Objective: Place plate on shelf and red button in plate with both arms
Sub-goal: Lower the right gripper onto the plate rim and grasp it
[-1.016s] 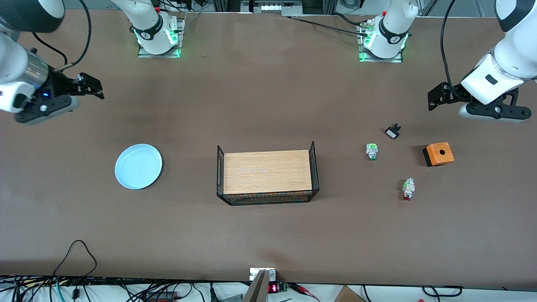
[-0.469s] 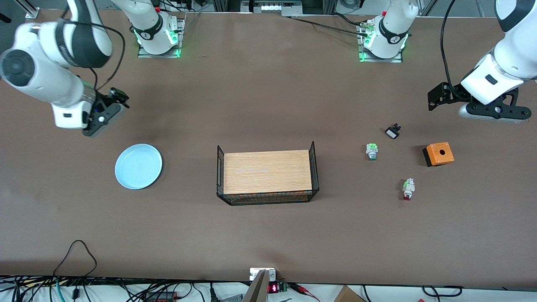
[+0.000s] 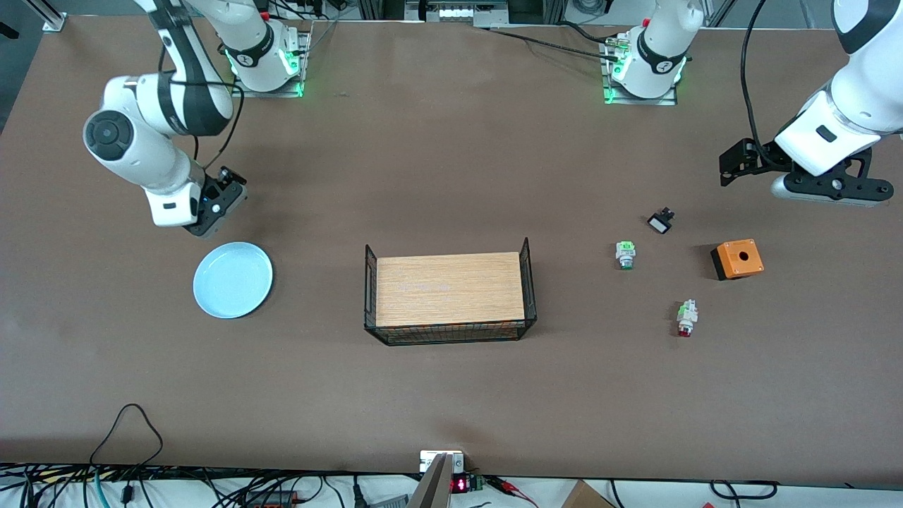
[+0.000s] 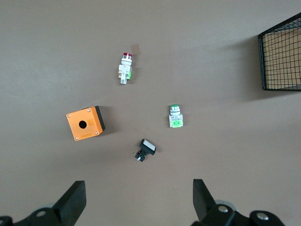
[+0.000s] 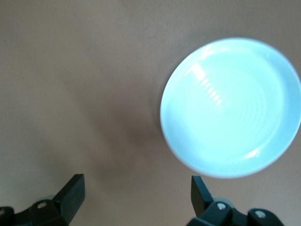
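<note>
The light blue plate (image 3: 233, 279) lies flat on the brown table toward the right arm's end; it also shows in the right wrist view (image 5: 230, 106). My right gripper (image 3: 227, 180) hangs open and empty over bare table just beside the plate's rim (image 5: 136, 188). The red button (image 3: 685, 319) lies on its side toward the left arm's end, red cap toward the front camera; it also shows in the left wrist view (image 4: 125, 68). My left gripper (image 3: 734, 162) waits open and empty over bare table beside the small parts (image 4: 139, 188).
A wire basket (image 3: 451, 333) with a wooden floor stands mid-table, its corner in the left wrist view (image 4: 282, 61). Near the red button lie a green-capped switch (image 3: 625, 255) (image 4: 175, 116), an orange box with a hole (image 3: 737, 259) (image 4: 85, 123) and a small black switch (image 3: 661, 222) (image 4: 145, 149).
My right arm has swung in from the table's end, and its gripper now hangs beside the plate. The left arm and all objects have not moved.
</note>
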Controlling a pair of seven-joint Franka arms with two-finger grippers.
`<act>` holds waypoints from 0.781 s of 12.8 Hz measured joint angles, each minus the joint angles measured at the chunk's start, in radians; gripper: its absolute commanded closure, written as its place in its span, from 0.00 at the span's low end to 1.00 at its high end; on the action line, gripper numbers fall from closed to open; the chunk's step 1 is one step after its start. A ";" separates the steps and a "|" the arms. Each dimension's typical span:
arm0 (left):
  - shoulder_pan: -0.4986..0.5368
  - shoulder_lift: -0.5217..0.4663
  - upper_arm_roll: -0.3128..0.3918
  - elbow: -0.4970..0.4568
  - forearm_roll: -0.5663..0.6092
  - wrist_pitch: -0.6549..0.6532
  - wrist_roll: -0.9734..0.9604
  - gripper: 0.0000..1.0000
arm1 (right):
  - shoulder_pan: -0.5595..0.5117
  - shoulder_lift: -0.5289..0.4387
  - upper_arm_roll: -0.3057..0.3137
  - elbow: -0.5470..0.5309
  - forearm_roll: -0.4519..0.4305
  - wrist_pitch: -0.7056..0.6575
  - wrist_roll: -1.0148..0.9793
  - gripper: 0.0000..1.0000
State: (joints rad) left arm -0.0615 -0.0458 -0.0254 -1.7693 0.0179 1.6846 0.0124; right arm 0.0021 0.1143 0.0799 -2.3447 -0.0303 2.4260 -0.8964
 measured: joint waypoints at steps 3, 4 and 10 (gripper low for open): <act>0.000 0.000 0.000 0.000 0.000 0.000 0.000 0.00 | -0.017 0.106 -0.007 -0.013 0.000 0.174 -0.094 0.00; 0.000 0.000 0.000 0.000 0.000 0.000 0.000 0.00 | -0.019 0.136 -0.007 -0.017 0.000 0.218 -0.102 0.00; 0.000 0.000 0.000 0.000 0.000 0.000 0.000 0.00 | -0.020 0.242 -0.007 -0.039 0.000 0.391 -0.143 0.19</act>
State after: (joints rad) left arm -0.0615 -0.0457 -0.0254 -1.7692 0.0179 1.6846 0.0124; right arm -0.0174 0.3563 0.0726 -2.3833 -0.0303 2.8171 -1.0396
